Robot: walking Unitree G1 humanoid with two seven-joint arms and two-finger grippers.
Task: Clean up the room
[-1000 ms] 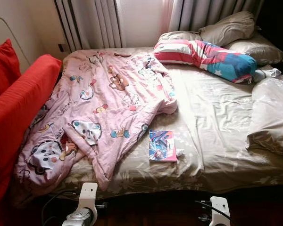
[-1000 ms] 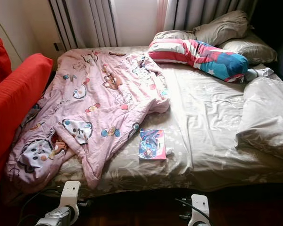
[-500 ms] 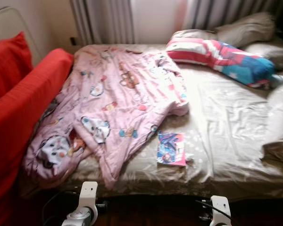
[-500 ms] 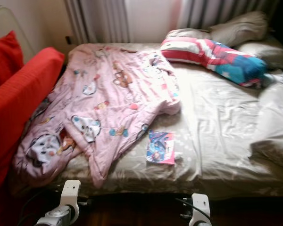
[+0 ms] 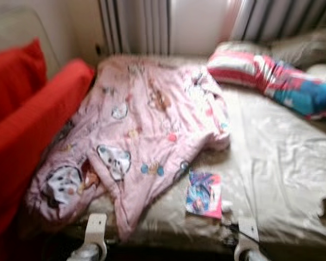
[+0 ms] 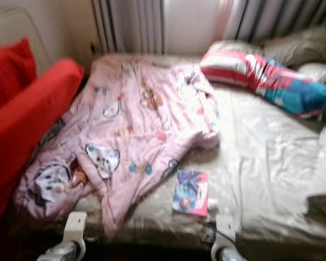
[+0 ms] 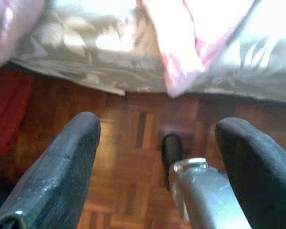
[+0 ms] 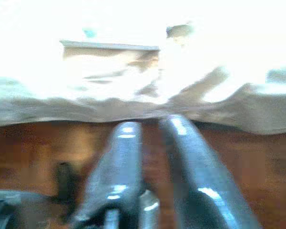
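Looking down, I see a bed (image 5: pixel 271 157) with a beige sheet, and the head views are blurred. On the bed, toward my left, a pink blanket (image 5: pixel 141 130) with cartoon prints lies crumpled, and one corner of it hangs over the near edge of the bed. Just beside that corner, on the sheet near the same edge, lies a colourful book (image 5: pixel 204 193), flat. At the far end of the bed there is a striped pillow (image 5: pixel 271 81) in red, white and blue, and behind it a grey pillow (image 6: pixel 299 49). A red sofa (image 5: pixel 27 136) stands against the left side of the bed, touching the blanket. Behind the bed hang grey curtains (image 5: pixel 136 24).

My left gripper (image 7: pixel 157 157) hangs low in front of the near edge of the bed, over the wooden parquet floor (image 7: pixel 128 162). Its two black fingers (image 7: pixel 62 162) stand wide apart with nothing between them. My right gripper (image 8: pixel 150 157) is also low before the bed edge, nearer to the book's side. Its fingers (image 8: pixel 117 162) are close together, almost touching, and they hold nothing.
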